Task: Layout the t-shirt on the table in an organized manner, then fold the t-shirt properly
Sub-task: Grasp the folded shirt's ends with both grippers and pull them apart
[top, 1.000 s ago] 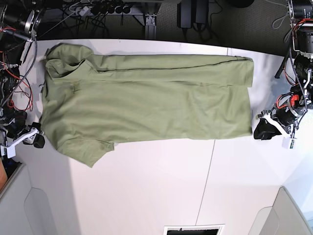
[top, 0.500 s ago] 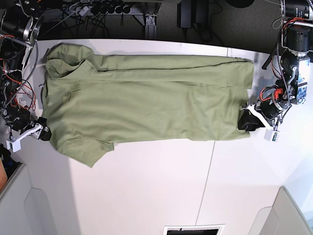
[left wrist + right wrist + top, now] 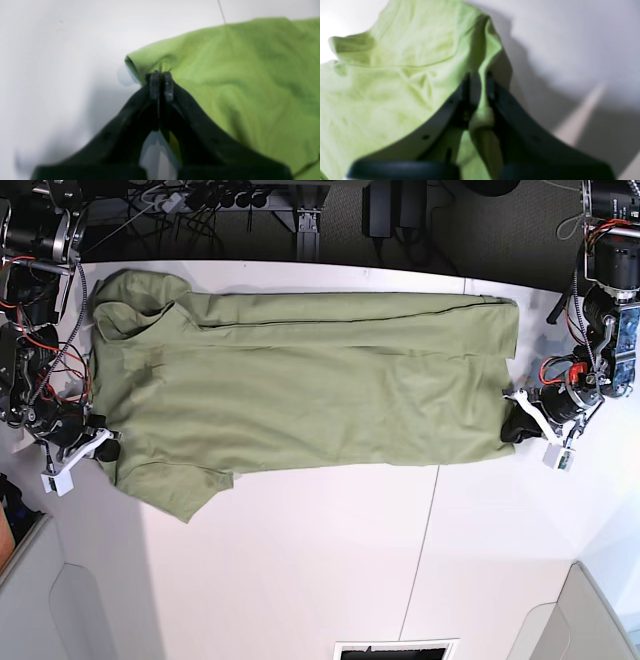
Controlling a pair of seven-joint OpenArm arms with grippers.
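Both wrist views are soft and blurred on my end, so I can't read fabric detail, and the gripper bodies cut off the lower part of each. From the base view the fingertips themselves are too small to make out.

The t-shirt [image 3: 300, 395] lies spread lengthwise across the far half of the counter [image 3: 330, 560], collar end toward the right arm, hem end toward the left arm, one sleeve [image 3: 175, 485] sticking out toward the near side.

My left gripper [image 3: 161, 83] sits at the near hem corner of the t-shirt [image 3: 237, 70]; its jaws are pressed together with a thin edge of green cloth pinched between the tips. My right gripper [image 3: 477, 86] is at the shoulder edge beside the sleeve, jaws closed on a bunched ridge of the t-shirt [image 3: 395, 82] that runs up between them.

The counter's dark seam [image 3: 428, 530] runs from the t-shirt's hem end toward the near edge. Grey bins [image 3: 590, 620] sit at the near corners, well apart from the shirt. Cables and hardware [image 3: 200, 205] crowd the space beyond the counter's far edge.
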